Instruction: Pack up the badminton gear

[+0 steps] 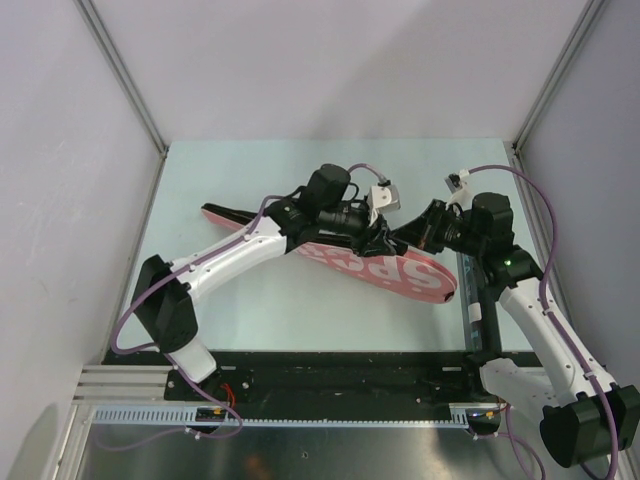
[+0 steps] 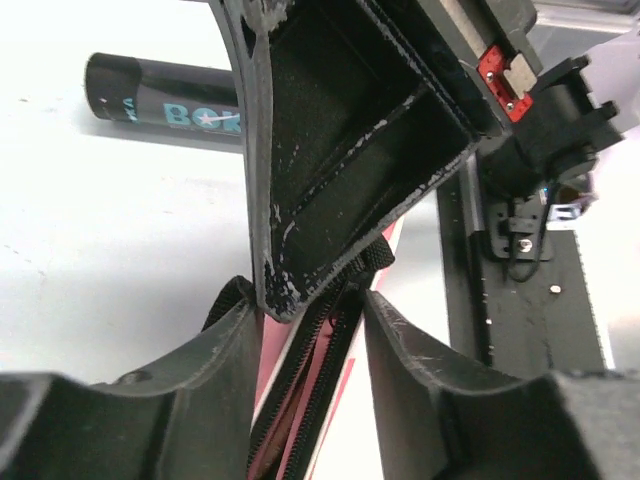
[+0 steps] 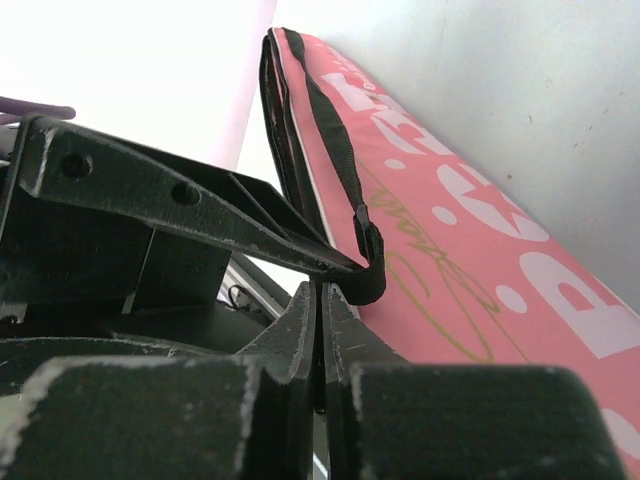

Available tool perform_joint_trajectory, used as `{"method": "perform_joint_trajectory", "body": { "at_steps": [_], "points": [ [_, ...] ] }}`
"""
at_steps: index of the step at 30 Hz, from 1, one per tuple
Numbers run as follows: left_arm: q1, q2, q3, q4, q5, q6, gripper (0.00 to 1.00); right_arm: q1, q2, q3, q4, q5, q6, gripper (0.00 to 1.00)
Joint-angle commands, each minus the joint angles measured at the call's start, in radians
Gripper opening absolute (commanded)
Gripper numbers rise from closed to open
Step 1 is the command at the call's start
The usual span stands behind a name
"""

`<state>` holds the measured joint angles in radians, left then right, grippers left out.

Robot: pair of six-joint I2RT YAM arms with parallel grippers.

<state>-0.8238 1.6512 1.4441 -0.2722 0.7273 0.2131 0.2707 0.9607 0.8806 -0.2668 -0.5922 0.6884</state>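
Observation:
The pink racket-shaped bag (image 1: 420, 275) with white lettering lies slanted across the table, its black zipper (image 2: 320, 380) partly apart. My left gripper (image 1: 378, 238) stands open astride that zipper edge (image 2: 312, 345), the fingers clear of it on both sides. My right gripper (image 1: 402, 238) meets it from the right, shut (image 3: 320, 300), its tips on a black strap loop (image 3: 368, 270) on the bag's rim (image 3: 480, 250). The strap is pinched between its pads. One left finger (image 3: 200, 200) crosses the right wrist view. A dark tube (image 2: 160, 100) with teal lettering lies beyond.
A metal rail (image 1: 465, 310) runs along the table's right edge beside the right arm's base. White walls enclose the table (image 1: 300, 310) on the left, back and right. The slotted frame (image 1: 330, 415) lies at the near edge.

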Motion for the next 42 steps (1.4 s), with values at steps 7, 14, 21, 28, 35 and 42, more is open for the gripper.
{"method": "perform_joint_trajectory", "body": {
  "at_steps": [7,14,21,28,35,42],
  "points": [
    [-0.086,-0.025,-0.005,0.028,-0.154,0.163,0.38,-0.002,-0.045,0.008,0.029,-0.012,0.003,0.00],
    [-0.087,-0.086,-0.068,0.088,-0.172,0.147,0.09,-0.022,-0.071,0.008,-0.037,0.041,-0.059,0.00],
    [-0.075,-0.125,-0.123,0.090,-0.131,0.121,0.00,-0.133,-0.094,0.009,-0.112,0.026,-0.193,0.25],
    [-0.037,-0.127,-0.105,0.091,-0.068,0.030,0.00,-0.136,-0.111,0.009,-0.190,-0.124,-0.349,0.57],
    [0.032,-0.082,-0.056,0.091,0.041,-0.093,0.00,-0.087,-0.197,0.008,-0.258,-0.121,-0.517,0.88],
    [0.077,-0.051,-0.037,0.087,0.113,-0.155,0.00,0.038,-0.165,0.006,-0.327,0.049,-0.570,0.88]
  ]
}}
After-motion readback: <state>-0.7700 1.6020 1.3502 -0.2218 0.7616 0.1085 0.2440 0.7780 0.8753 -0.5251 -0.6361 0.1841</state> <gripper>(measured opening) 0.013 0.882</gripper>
